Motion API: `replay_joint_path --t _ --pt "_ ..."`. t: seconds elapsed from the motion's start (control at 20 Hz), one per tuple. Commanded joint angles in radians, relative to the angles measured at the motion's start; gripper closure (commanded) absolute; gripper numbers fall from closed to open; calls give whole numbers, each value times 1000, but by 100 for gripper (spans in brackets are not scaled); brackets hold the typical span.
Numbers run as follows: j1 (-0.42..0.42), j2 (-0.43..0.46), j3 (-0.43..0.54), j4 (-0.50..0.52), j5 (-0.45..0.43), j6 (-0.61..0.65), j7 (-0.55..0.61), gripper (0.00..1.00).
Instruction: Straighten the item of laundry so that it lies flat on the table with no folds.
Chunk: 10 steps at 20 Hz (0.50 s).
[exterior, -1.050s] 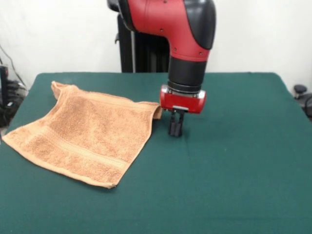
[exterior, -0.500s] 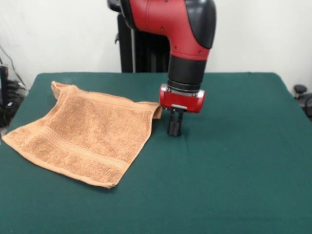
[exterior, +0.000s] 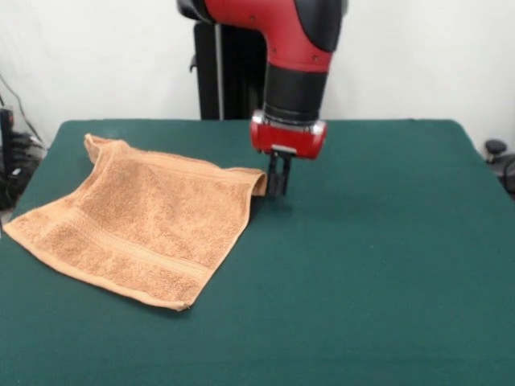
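Observation:
The item of laundry (exterior: 149, 221), an orange-tan terry towel, lies spread on the left half of the dark green table (exterior: 386, 265). A woven band runs along its near-left edge. Its far-left corner (exterior: 92, 145) is curled, and its right corner (exterior: 259, 181) stands slightly raised and rolled. My gripper (exterior: 278, 190) hangs just right of that raised corner, a little above the table. Its black fingers are shut together with nothing visible between them. I cannot tell whether they touch the corner.
The towel's left corner reaches the table's left edge. Cables and dark equipment (exterior: 12, 161) sit beyond that edge, and a black knob-like object (exterior: 497, 153) stands past the right edge.
My gripper has risen and shifted left and farther back, ending close beside the towel's raised right corner. The towel has not moved.

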Motion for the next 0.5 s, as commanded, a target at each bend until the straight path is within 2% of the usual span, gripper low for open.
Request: replay_joint_path --t 0.05,0.15,0.3,0.5 --pt "-37 -170 56 82 -34 287 85 100" --pt "-54 -216 50 73 -49 350 65 100" --pt "-98 -234 59 47 -80 394 35 100" --pt "-208 -175 98 -27 -149 386 -32 100"
